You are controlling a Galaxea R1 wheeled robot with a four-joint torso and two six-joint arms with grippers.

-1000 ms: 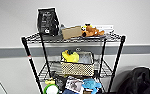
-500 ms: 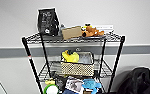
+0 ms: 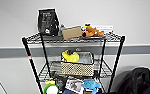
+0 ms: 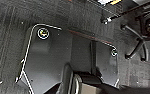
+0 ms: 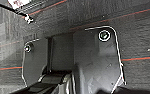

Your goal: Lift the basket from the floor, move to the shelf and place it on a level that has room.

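Where head cam faces shelf (image 3: pixel 117 53) against pale wall, basket (image 3: pixel 77 66) sits on level (image 3: pixel 104 71) second from top, roughly centred, yellow plush toy (image 3: pixel 70 56) at its rear left corner. Top tier: black bag (image 3: pixel 48 22), brown cardboard box (image 3: pixel 71 32), orange plush (image 3: pixel 92 31). Tier below basket cluttered w/ blue item (image 3: pixel 91 84), green-white round item (image 3: pixel 51 88). Dark bag (image 3: pixel 137 80) on floor beside rack. Wrist cams: dark carpet floor (image 4: pixel 6 37), chair base (image 4: pixel 137 47). Both pincers' state: open.
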